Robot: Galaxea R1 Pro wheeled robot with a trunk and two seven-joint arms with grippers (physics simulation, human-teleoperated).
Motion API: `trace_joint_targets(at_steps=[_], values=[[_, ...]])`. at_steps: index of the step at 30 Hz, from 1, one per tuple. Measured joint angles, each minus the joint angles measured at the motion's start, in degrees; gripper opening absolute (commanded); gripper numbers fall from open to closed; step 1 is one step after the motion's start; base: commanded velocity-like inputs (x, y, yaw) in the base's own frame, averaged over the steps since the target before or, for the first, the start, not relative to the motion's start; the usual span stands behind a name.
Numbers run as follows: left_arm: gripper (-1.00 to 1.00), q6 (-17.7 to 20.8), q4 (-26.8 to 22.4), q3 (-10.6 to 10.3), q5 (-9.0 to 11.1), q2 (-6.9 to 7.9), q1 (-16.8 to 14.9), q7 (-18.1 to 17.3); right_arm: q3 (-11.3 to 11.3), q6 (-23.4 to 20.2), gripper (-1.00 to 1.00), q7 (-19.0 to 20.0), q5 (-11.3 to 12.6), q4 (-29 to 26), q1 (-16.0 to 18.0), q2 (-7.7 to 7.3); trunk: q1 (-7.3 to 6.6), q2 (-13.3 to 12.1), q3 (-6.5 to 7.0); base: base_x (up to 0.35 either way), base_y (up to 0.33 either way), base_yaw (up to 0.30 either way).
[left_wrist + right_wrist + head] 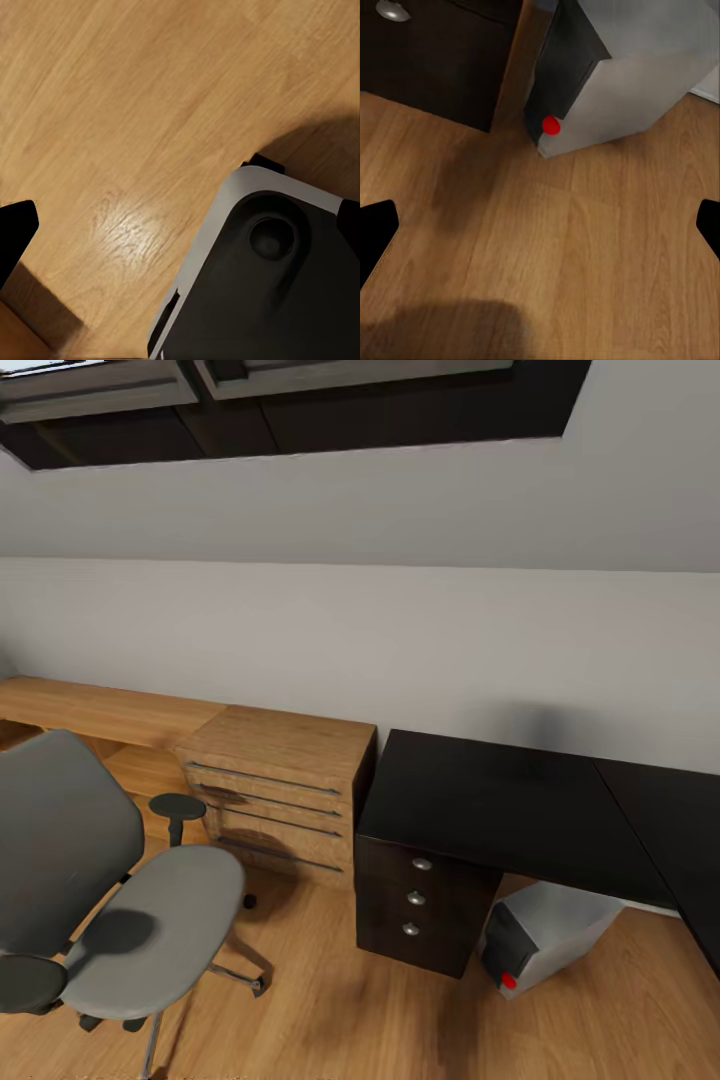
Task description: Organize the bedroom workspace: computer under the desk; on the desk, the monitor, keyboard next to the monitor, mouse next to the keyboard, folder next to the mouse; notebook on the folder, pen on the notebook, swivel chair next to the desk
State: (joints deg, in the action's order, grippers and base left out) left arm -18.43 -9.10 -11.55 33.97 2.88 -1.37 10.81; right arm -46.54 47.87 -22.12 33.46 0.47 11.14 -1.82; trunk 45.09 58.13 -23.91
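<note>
Swivel chair (120,905): grey padded seat and back, black armrests, chrome legs on casters; stands at the near left on the wood floor (330,1000), apart from the desk, its seat bare. Behind it, along the far left wall, a long light-wood bench or shelf (100,710). To its right, a low light-wood chest of drawers (280,790) with thin dark pulls, standing just beside the desk's left end. Desk (500,800): glossy black top, running to the right and turning at the right edge toward the near side; the visible part of the top is bare; a dark drawer unit (420,905) with three round silver knobs sits under its left end. Computer (550,935): light grey tower with a dark front and a red dot low on it, on the floor under the desk, just right of the drawer unit and turned at an angle; the right wrist view shows the same tower (615,82) beside the drawers (442,52). Left gripper (184,229): black fingertips far apart at the frame edges, holding nothing, above bare floor and a grey-and-black part of the robot's own body (262,285). Right gripper (544,232): fingertips likewise wide apart and empty, over the floor in front of the computer.
</note>
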Motion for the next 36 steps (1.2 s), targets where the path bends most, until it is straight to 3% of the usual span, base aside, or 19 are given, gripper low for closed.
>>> trace_joint_targets(at_steps=[6, 8, 15, 18, 24, 26, 29, 32, 34, 36], values=[[1.00, 0.0, 0.0, 0.0, 0.0, 0.00, 0.0, 0.0, 0.0, -0.9, 1.00, 0.0, -0.1, 0.0, 0.0, 0.20, 0.00, 0.0, -0.15, 0.000, 0.000, 0.277], [1.00, 0.0, 0.0, 0.0, 0.0, 0.00, 0.0, 0.0, -0.1, -5.1, 1.00, 0.1, -0.1, -0.3, 0.0, 1.45, 0.00, 0.0, -0.19, 0.000, 0.000, 0.278], [1.00, 0.0, 0.0, 0.0, 0.0, 0.00, 0.0, 0.0, 0.1, -6.1, 1.00, 0.1, -0.1, -1.7, 0.0, 2.73, 0.00, 0.0, -0.21, 0.000, 0.000, 0.279], [1.00, 0.0, 0.0, 0.0, 0.0, 0.00, 0.0, 0.0, 0.2, -6.2, 1.00, -0.1, -0.2, -5.6, 0.1, 3.82, 0.00, 0.0, -0.21, 0.000, 0.000, 0.284], [1.00, -0.2, -0.2, 0.0, 0.0, 0.20, 0.0, 0.5, 0.4, -6.2, 1.00, -0.3, -0.3, -10.1, 0.4, 4.05, 0.00, 0.0, -0.21, 0.000, 0.000, 0.285], [1.00, -0.3, -1.9, 0.0, 0.0, 0.47, 0.0, 0.6, 0.5, -6.1, 1.00, -0.3, -0.2, -10.2, 0.5, 3.91, 0.00, 0.0, -0.21, 0.000, 0.000, 0.286], [1.00, -0.2, -8.6, 0.0, 0.0, 0.68, 0.0, 0.6, 1.4, -6.0, 1.00, -0.3, 0.9, -9.9, 0.5, 3.80, 0.00, 0.0, -0.21, 0.000, 0.000, 0.287], [1.00, -0.5, -16.6, 0.3, 0.0, 0.91, 0.0, 0.6, 4.7, -5.9, 1.00, -0.2, 4.2, -9.7, 0.5, 3.69, 0.00, 0.0, -0.21, 0.000, 0.000, 0.288], [1.00, -0.5, -17.3, 1.1, 0.1, 0.98, 0.0, 0.4, 5.6, -5.7, 1.00, -0.1, 5.0, -9.3, 0.5, 3.27, 0.00, 0.0, -0.21, 0.000, 0.000, 0.288], [1.00, -1.8, -14.4, 1.4, -0.2, 0.96, 0.0, 0.0, 5.7, -5.2, 1.00, 0.0, 5.0, -8.8, 0.5, 2.60, 0.00, 0.0, -0.21, 0.000, 0.000, 0.288]])
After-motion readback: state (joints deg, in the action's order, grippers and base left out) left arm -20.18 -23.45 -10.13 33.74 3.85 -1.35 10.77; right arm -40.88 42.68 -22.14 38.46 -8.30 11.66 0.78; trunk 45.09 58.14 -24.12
